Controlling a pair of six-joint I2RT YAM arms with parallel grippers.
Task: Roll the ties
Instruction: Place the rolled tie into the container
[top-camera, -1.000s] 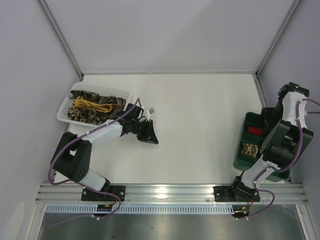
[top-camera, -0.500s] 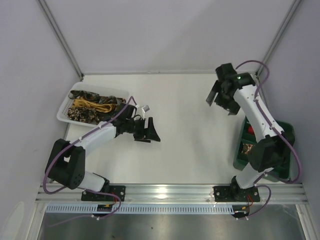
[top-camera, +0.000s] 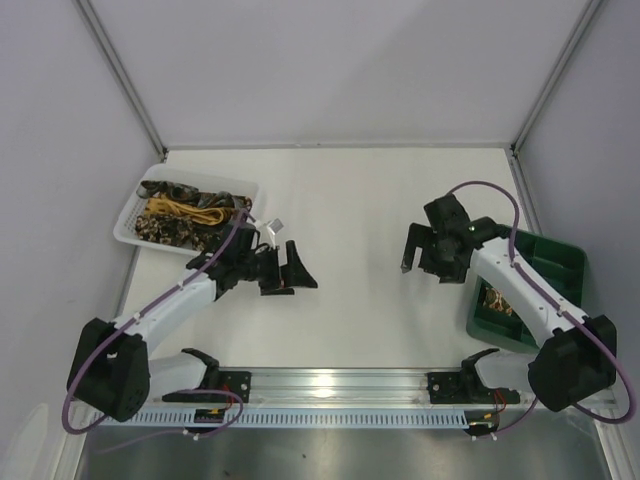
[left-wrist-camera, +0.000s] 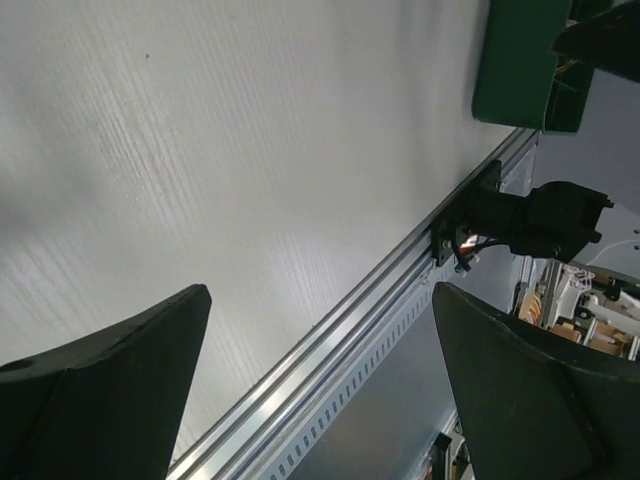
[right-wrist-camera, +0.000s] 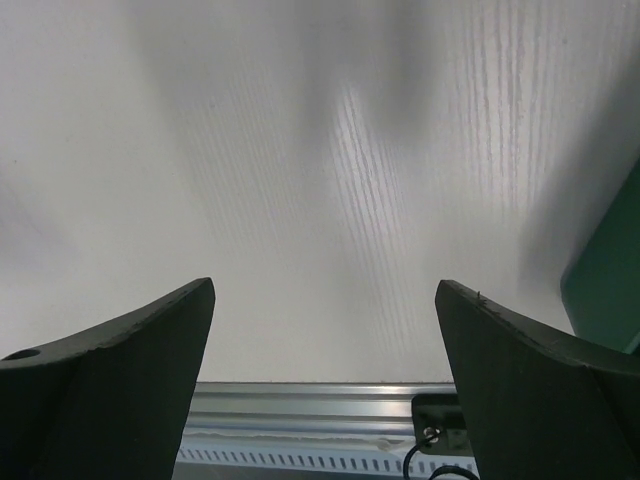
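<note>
right claw (top-camera: 422, 260) swung to centre, wide open, empty.

Patterned cloth ties (top-camera: 188, 213); matt, ribbed table (top-camera: 350, 200)

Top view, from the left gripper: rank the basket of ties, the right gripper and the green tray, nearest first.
From the left gripper:
1. white basket of ties, back left.
2. right gripper, mid-table, right side.
3. green tray, far right edge.
</note>
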